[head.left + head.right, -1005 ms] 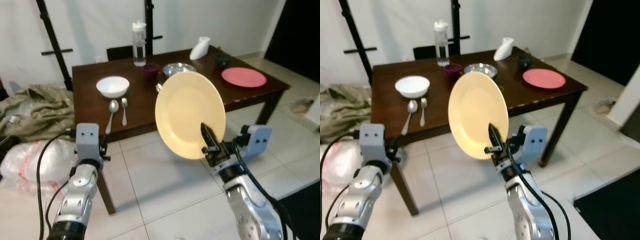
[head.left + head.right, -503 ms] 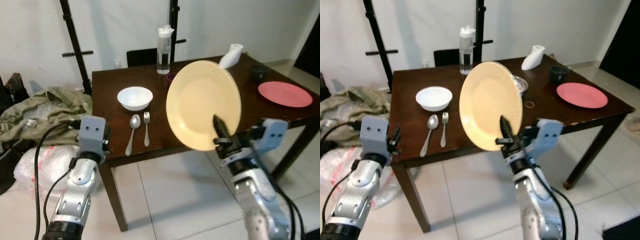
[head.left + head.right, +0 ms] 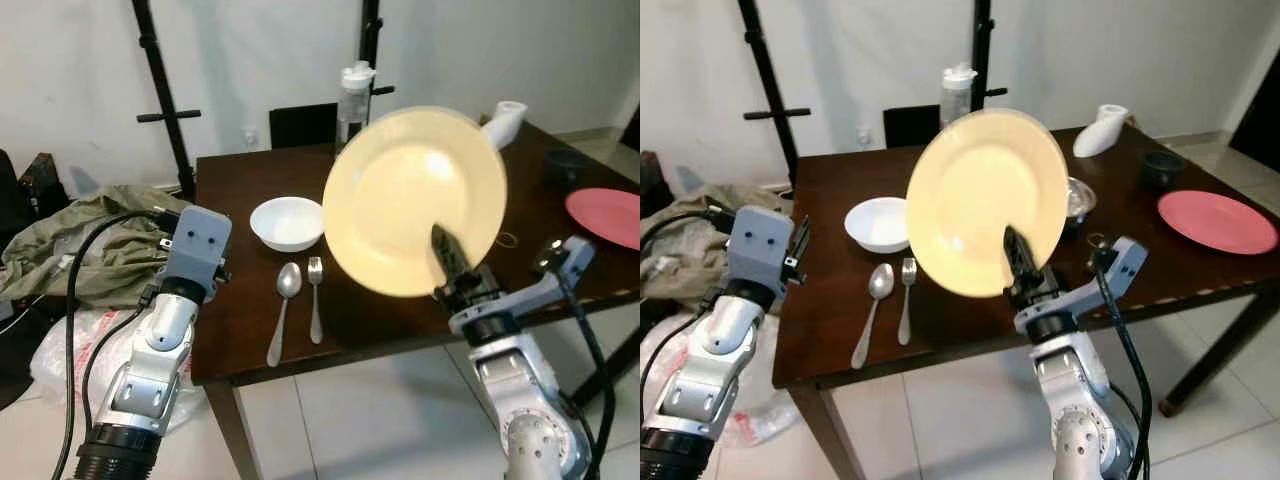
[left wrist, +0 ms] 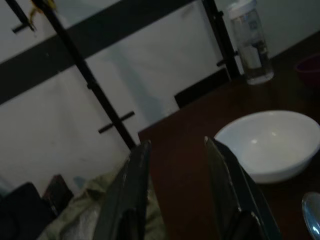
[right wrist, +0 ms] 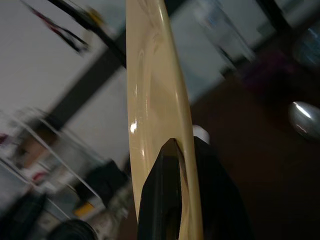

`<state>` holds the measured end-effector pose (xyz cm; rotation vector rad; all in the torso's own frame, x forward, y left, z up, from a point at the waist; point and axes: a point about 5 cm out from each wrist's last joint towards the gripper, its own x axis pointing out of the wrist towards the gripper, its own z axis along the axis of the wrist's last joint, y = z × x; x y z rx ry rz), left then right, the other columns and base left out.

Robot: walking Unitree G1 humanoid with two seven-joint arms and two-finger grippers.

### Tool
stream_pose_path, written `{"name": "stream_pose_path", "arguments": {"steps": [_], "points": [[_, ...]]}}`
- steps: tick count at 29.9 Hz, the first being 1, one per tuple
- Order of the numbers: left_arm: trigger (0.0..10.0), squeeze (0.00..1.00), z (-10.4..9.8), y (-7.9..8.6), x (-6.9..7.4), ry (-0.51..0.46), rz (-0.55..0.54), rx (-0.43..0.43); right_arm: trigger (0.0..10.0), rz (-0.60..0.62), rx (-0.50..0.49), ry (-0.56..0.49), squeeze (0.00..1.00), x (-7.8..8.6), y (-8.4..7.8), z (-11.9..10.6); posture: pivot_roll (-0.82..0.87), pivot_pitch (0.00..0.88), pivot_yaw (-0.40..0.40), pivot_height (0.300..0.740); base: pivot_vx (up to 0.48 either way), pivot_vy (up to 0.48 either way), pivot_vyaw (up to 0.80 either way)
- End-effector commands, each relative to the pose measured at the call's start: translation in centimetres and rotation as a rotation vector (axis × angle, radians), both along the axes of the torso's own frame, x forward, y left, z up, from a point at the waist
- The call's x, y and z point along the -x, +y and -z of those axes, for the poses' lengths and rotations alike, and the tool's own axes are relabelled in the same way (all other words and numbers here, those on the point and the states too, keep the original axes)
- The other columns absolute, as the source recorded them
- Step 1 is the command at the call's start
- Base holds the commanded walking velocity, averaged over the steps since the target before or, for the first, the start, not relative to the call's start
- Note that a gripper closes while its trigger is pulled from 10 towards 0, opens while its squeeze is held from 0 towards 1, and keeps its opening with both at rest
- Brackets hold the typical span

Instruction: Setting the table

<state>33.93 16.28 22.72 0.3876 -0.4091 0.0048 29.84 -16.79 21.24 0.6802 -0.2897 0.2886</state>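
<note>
A Unitree G1 holds a pale yellow plate (image 3: 415, 200) nearly upright over the near edge of a dark wooden dining table (image 3: 240, 300), its right gripper (image 3: 447, 262) clamped on the plate's lower rim, one black finger across the face and the other behind. In the right wrist view the plate is edge-on with the two fingers pinching the rim tightly. The left gripper (image 4: 175, 190) hovers empty at the table's near left corner, its fingers parted with a clear gap between them, pointed toward a white bowl (image 3: 287, 221). A spoon (image 3: 283, 307) and a fork (image 3: 315, 307) lie side by side just near of that bowl, and the bare wood to the right of the fork looks like the likely landing spot. The grip is the main risk: a single pinch at the rim of a tall, tilted plate could let it swing or slip, and a drop from here would strike the table edge or the tiled floor (image 3: 350, 440). Lowering it without first levelling it could knock the rim on the wood, while a drift to the left could push the fork against the spoon. Farther back stand a clear water bottle (image 3: 353, 93) and a white pitcher (image 3: 500, 122), with a red plate (image 3: 1217, 221) at the far right, all well apart from the path.
</note>
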Motion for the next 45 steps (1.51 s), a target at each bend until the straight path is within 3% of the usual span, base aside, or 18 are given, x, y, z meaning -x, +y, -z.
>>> {"name": "stream_pose_path", "arguments": {"steps": [1, 4, 7, 10, 14, 15, 16, 21, 23, 34, 35, 36, 37, 38, 42, 45], "points": [[10.0, 0.00, 0.2, 0.3, 0.0, 0.010, -0.011, -0.013, 10.0, 0.012, -0.001, 0.043, 0.00, 0.0, -0.3, 0.8, 0.00, 0.061, 0.111, 0.740, 0.000, 0.000, 0.00], [10.0, 0.00, 0.3, 0.6, -0.1, 0.041, -0.012, 0.013, 10.0, 0.030, 0.015, 0.086, 0.00, -0.2, -0.4, 1.5, 0.01, 0.066, 0.111, 0.740, 0.000, 0.000, 0.00], [10.0, 0.00, 0.8, 1.1, -0.4, 0.138, 0.018, 0.135, 10.0, 0.037, -0.023, 0.144, 0.00, -0.5, -0.6, 2.1, 0.01, 0.071, 0.109, 0.740, 0.000, 0.000, 0.00], [10.0, 0.00, 0.7, 1.3, -0.4, 0.182, 0.055, 0.194, 10.0, 0.023, -0.055, 0.166, 0.00, -0.8, -0.6, 2.5, 0.03, 0.085, 0.098, 0.740, 0.000, 0.000, 0.00], [10.0, 0.00, 0.4, 1.3, -0.4, 0.201, 0.091, 0.216, 10.0, 0.014, -0.074, 0.181, 0.00, -1.0, -0.5, 2.7, 0.04, 0.089, 0.096, 0.740, 0.000, 0.000, 0.00], [10.0, 0.00, 0.0, 1.2, -0.1, 0.232, 0.161, 0.235, 10.0, 0.002, -0.111, 0.202, 0.00, -1.3, -0.4, 3.0, 0.05, 0.096, 0.092, 0.740, 0.000, 0.000, 0.00], [10.0, 0.00, -0.9, 0.7, 0.8, 0.261, 0.296, 0.187, 10.0, 0.003, -0.171, 0.237, 0.00, -2.0, -0.4, 3.4, 0.08, 0.125, 0.090, 0.740, 0.000, 0.000, 0.00], [10.0, 0.00, -1.6, 0.0, 2.4, 0.276, 0.434, 0.070, 10.0, 0.028, -0.244, 0.266, 0.00, -3.2, -0.8, 3.7, 0.11, 0.148, 0.093, 0.740, 0.000, 0.000, 0.00], [10.0, 0.00, -2.4, -0.7, 4.1, 0.299, 0.551, 0.004, 10.0, 0.049, -0.289, 0.296, 0.00, -4.3, -1.2, 3.9, 0.12, 0.160, 0.096, 0.740, 0.000, 0.000, 0.00], [10.0, 0.00, -3.1, -0.3, 5.7, 0.356, 0.589, -0.022, 10.0, 0.089, -0.355, 0.337, 0.00, -5.3, -1.9, 4.7, 0.16, 0.200, 0.115, 0.740, 0.000, 0.000, 0.00], [10.0, 0.00, -2.9, -0.2, 5.7, 0.367, 0.583, -0.024, 10.0, 0.087, -0.354, 0.338, 0.19, -5.3, -1.8, 4.7, 0.16, 0.201, 0.115, 0.740, 0.000, 0.000, 0.00], [10.0, 0.00, -2.9, -0.2, 5.7, 0.367, 0.583, -0.024, 10.0, 0.087, -0.354, 0.338, 0.19, -5.3, -1.8, 4.7, 0.16, 0.201, 0.115, 0.740, 0.000, 0.000, 0.00], [10.0, 0.00, -2.9, -0.2, 5.7, 0.373, 0.582, -0.024, 10.0, 0.089, -0.353, 0.339, 0.46, -5.3, -1.8, 4.8, 0.16, 0.201, 0.115, 0.740, 0.000, 0.000, 0.00], [10.0, 0.00, -2.8, -0.3, 5.7, 0.377, 0.581, -0.023, 10.0, 0.088, -0.354, 0.339, 1.00, -5.3, -1.8, 4.9, 0.15, 0.201, 0.116, 0.740, 0.000, 0.000, 0.00], [10.0, 0.00, -2.8, -0.4, 5.7, 0.382, 0.579, -0.020, 10.0, 0.088, -0.351, 0.336, 1.00, -5.3, -1.8, 4.9, 0.15, 0.201, 0.116, 0.740, 0.000, 0.000, 0.00], [10.0, 0.00, -2.6, -0.6, 5.6, 0.388, 0.579, -0.011, 10.0, 0.084, -0.290, 0.308, 1.00, -5.2, -1.9, 4.4, 0.14, 0.192, 0.115, 0.740, 0.000, 0.000, 0.00]]}}
